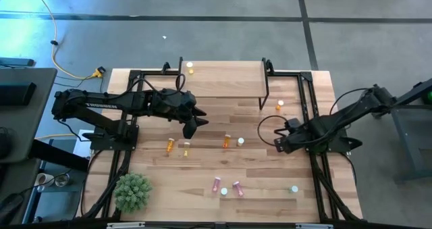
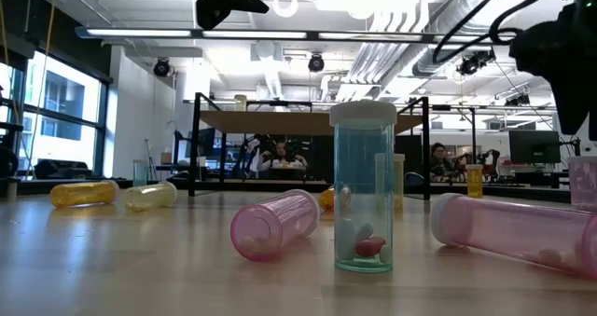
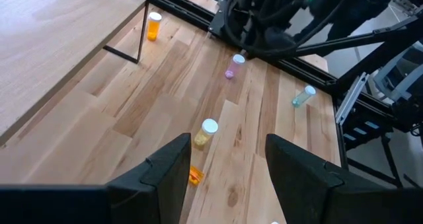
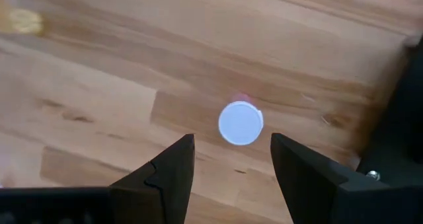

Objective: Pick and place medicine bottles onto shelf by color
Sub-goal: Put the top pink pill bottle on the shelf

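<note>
Right wrist view shows the right hand (image 4: 231, 159) part open and empty, hovering over a white-capped bottle (image 4: 240, 123) standing on the surface (image 4: 99, 85) — its body hidden, perhaps pink. The left hand (image 3: 221, 164) is open too — empty, near the shelf (image 1: 223, 80).

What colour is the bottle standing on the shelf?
Yellow with a white cap, best in the high view.

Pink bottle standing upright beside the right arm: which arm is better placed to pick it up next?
Right. The right gripper is open directly above the pink bottle, which shows between its jaws in the right wrist view. The left gripper, also open, hangs farther off, nearer the yellow bottle.
</note>
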Robot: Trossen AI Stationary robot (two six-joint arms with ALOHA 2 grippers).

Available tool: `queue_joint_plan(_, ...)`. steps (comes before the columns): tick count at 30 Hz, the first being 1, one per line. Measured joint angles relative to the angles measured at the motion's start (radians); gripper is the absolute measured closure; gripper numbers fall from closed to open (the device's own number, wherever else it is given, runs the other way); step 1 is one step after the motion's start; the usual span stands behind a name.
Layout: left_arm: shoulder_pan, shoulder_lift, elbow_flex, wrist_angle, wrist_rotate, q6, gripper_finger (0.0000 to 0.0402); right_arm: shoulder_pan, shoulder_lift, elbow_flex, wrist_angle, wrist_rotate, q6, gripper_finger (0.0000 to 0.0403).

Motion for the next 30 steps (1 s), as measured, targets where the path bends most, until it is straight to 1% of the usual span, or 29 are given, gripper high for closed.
queue_joint_plan(8,0.000,0.000,0.000,0.000,0.000,0.000,0.0216,0.000,0.090,-0.001,0.002,0.000,0.064,0.0213)
queue_joint_plan(23,0.000,0.000,0.000,-0.001,0.000,0.000,0.0216,-0.035,0.219,-0.001,0.017,0.004,0.063,0.0213)
queue_joint_plan(26,0.000,0.000,0.000,-0.001,0.000,0.022,0.0216,-0.035,0.238,-0.001,0.026,0.004,0.063,0.0213)
queue_joint_plan(30,0.000,0.000,0.000,-0.001,0.000,0.045,0.0216,-0.035,0.257,-0.002,0.051,0.004,0.056,0.0225)
